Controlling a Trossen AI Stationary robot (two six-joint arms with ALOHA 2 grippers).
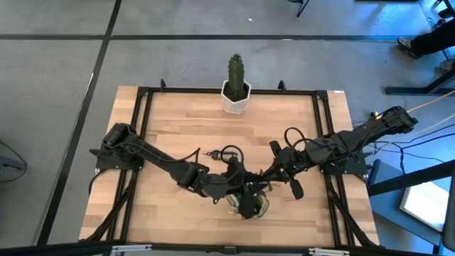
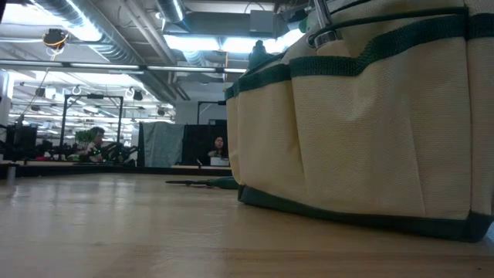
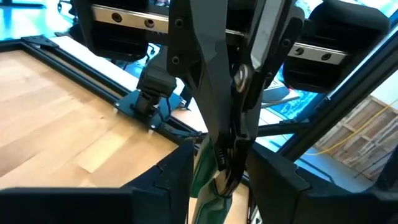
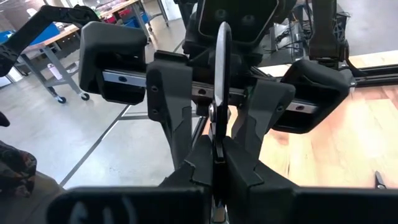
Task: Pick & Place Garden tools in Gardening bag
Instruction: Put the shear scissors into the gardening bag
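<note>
**Shears passed between grippers over the bag**

Cream woven canvas with dark green trim on the gardening bag (image 2: 363,123), soft-sided, pocketed, standing at the near edge of the desk (image 1: 178,128) under both arms. Slim metal pruning shears (image 4: 219,81) clamped edge-on in the closed right gripper (image 4: 216,163). Left gripper (image 3: 219,163) partly open around the shears, grip unclear. Pale planked wood, black-framed. Ribbed green cactus (image 1: 235,71) in a faceted white pot (image 1: 235,100) at the far edge. Beyond: grey floor, ducted ceiling, benches, seated people.

table (image 1: 170,121): light wood | on it: potted cactus (image 1: 236,85); gardening bag (image 2: 363,116); green-handled garden tool
</note>
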